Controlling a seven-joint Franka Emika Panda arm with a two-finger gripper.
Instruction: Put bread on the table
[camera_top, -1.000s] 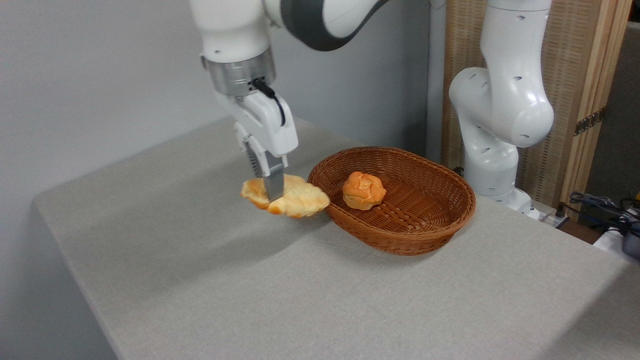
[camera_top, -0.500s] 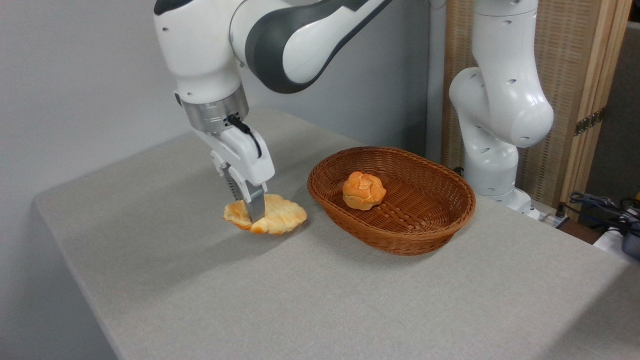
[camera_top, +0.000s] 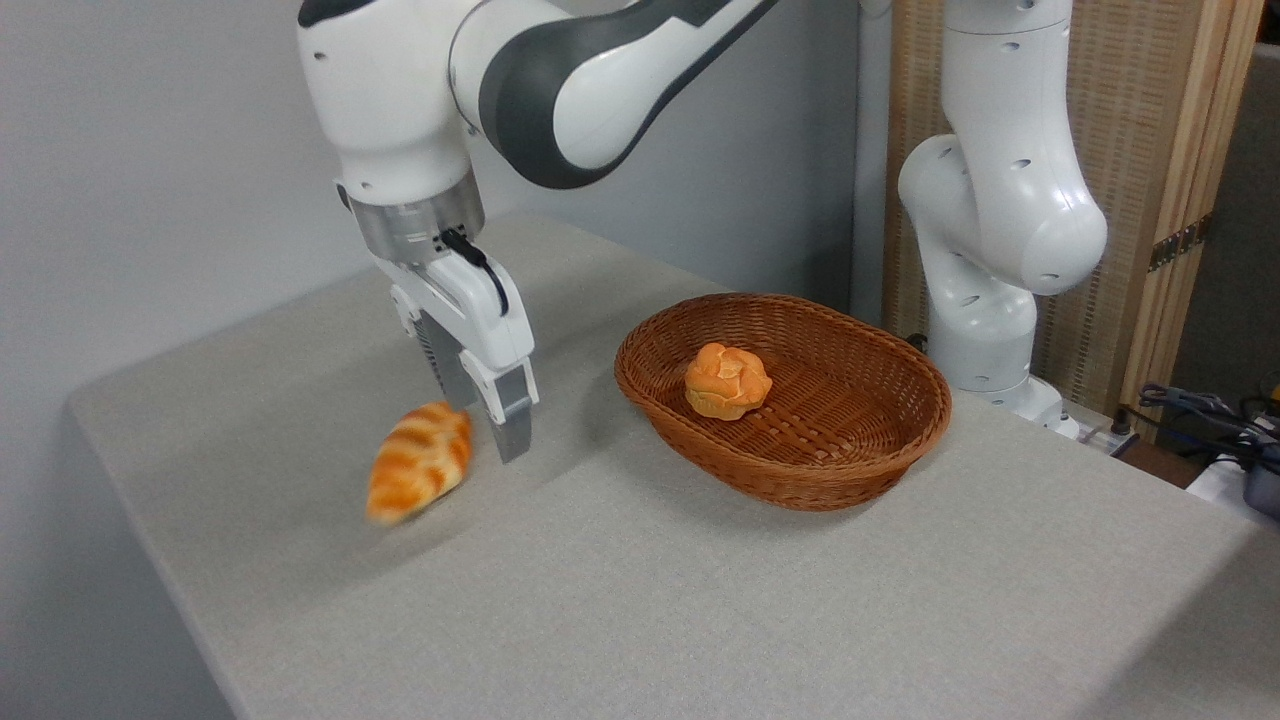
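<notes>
Fingers (camera_top: 488, 425) spread, holding nothing; ridged orange-striped bread (camera_top: 419, 473) blurred just left, on speckled grey table (camera_top: 700, 600). Woven basket (camera_top: 790, 480) right, round bun (camera_top: 727, 381) inside.

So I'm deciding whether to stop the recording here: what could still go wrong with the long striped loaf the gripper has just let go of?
The pale golden, orange-ridged elongated bread looks motion-blurred, so it may roll on toward the left edge of the grey-beige speckled table.

The open white two-finger gripper hangs right beside it; a careless retreat could knock it further.
</notes>
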